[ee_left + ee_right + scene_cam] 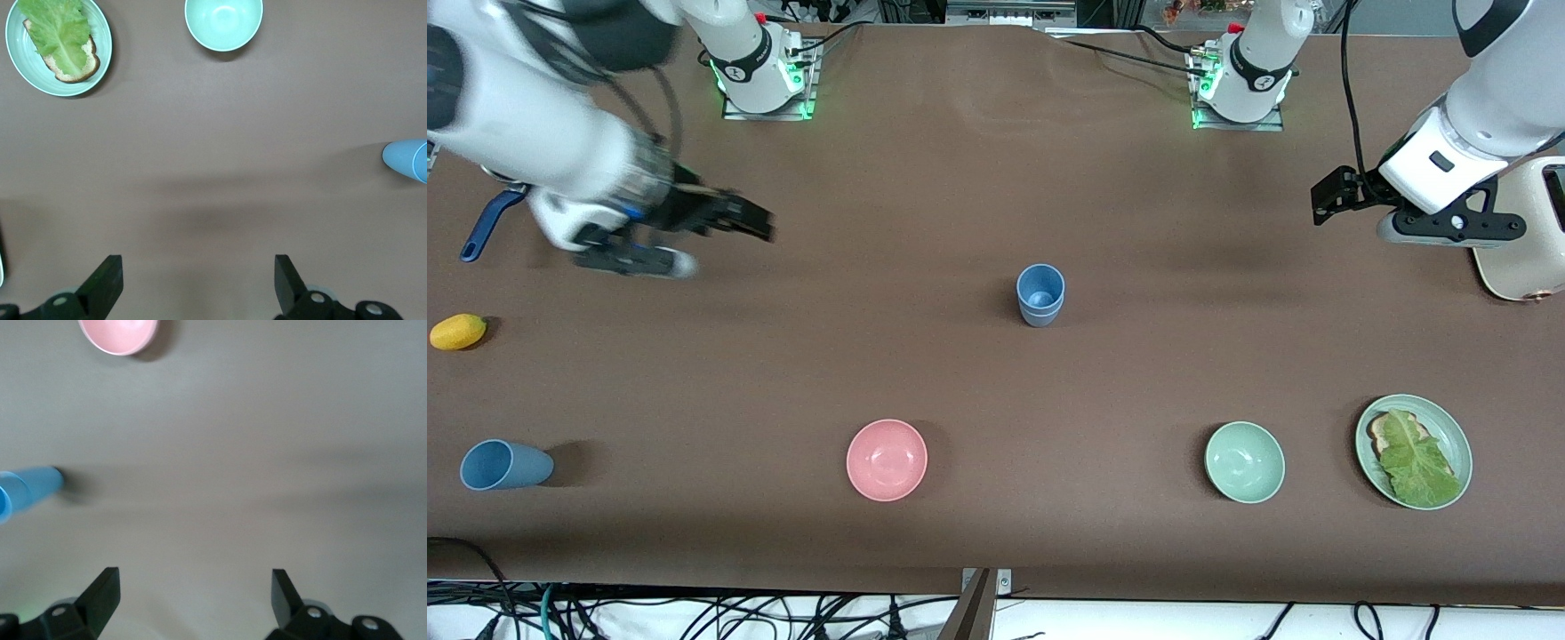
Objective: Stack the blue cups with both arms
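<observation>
Stacked blue cups (1040, 296): we see them upright mid-counter.
Left end effector (199, 285): open, empty.
Right end effector (195, 603): open, empty.

A wide tabletop (978, 178) covered in matte brown cloth fills nearly the whole scene, evenly lit, with soft shadows lying on it. Along its edge nearest the front camera runs a white strip with a tangle of black cables (694, 618) and one green one. At the tabletop's edge by the arm bases, two metal mounting plates (769, 107) glow with green light, and more cables trail off there.
</observation>
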Motion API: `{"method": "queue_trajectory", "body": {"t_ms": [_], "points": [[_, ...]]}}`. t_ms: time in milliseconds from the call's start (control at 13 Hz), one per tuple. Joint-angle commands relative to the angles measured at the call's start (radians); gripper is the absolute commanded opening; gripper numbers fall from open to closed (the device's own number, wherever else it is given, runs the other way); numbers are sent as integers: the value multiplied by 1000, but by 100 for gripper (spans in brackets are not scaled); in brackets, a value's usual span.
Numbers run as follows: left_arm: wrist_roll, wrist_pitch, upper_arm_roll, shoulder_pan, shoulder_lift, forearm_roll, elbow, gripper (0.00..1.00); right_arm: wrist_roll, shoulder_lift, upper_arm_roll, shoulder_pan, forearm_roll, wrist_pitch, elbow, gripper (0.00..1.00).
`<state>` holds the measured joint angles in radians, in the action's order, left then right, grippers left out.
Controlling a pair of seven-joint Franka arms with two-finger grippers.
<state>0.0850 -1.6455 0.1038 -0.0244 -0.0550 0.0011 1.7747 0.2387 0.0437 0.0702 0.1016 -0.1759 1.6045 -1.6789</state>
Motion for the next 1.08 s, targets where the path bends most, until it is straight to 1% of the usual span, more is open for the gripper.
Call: {"method": "queue_trajectory", "body": {"t_ms": [0, 77, 231, 308, 462, 615, 1000], "points": [[-25, 16, 4, 8, 3, 5, -15, 100, -122, -99, 5, -91, 19, -43, -71, 100], [-25, 16, 4, 9, 3, 5, -15, 100, -125, -113, -16, -91, 57, -44, -70, 100], [-25, 16, 4, 8, 3, 5, -15, 100, -124, -140, -16, -89, 142, -44, -67, 100], [-25, 16, 4, 8, 3, 5, -15, 100, -122, -146, -16, -89, 160, -48, -65, 100], [-25, 16, 4, 8, 3, 5, -15, 100, -121, -140, -16, -89, 170, -70, -41, 100], [-24, 16, 4, 8, 3, 5, -15, 100, -121, -111, -15, -88, 182, -101, 11, 100], [-24, 13, 4, 8, 4, 2, -26, 100, -116, -91, -16, -92, 197, -115, 33, 100]]}}
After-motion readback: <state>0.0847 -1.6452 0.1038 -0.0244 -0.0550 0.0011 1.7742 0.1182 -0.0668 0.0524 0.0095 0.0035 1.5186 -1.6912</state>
